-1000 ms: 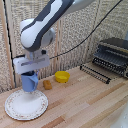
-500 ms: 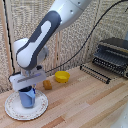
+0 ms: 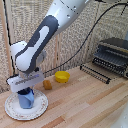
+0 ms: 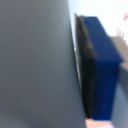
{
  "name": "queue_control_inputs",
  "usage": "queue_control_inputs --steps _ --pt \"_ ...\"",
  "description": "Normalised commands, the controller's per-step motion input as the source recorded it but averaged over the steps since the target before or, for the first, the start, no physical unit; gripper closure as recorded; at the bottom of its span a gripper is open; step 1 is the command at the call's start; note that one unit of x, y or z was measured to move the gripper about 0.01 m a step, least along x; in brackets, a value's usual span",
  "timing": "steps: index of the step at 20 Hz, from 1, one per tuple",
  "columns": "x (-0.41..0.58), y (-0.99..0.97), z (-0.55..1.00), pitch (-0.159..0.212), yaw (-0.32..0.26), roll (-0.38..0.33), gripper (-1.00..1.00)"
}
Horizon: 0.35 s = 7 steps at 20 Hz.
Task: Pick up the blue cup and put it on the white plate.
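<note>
The cobalt cup [image 3: 26, 99], a small periwinkle-blue mug, stands upright on the alabaster dining ware [image 3: 42, 107], a large white plate at the exterior view's lower left. My gripper [image 3: 25, 90] comes down on the cup from above, and the cup's rim shows below its white block. In the wrist view the cup's wall [image 4: 35, 65] fills most of the picture. One dark-blue finger [image 4: 102, 65] has its black pad pressed flat against that wall. The gripper is shut on the cup.
A yellow bowl [image 3: 62, 76] and a small orange-brown object [image 3: 47, 84] lie on the wooden table just to the exterior view's right of the plate. A toaster oven [image 3: 114, 56] with a black rack [image 3: 97, 72] in front stands at the far right. A dark cable hangs overhead.
The arm has come down and slightly towards the exterior view's left, bringing the cup from above the plate down onto it. The hold on the cup looks unchanged.
</note>
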Motion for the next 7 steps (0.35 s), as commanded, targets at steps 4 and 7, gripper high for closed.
queue_control_inputs --steps 4,7 --pt "0.032 -0.09 0.7 0.003 -0.014 0.011 -1.0" --pt "0.111 -0.04 0.91 0.022 0.0 0.046 -1.0"
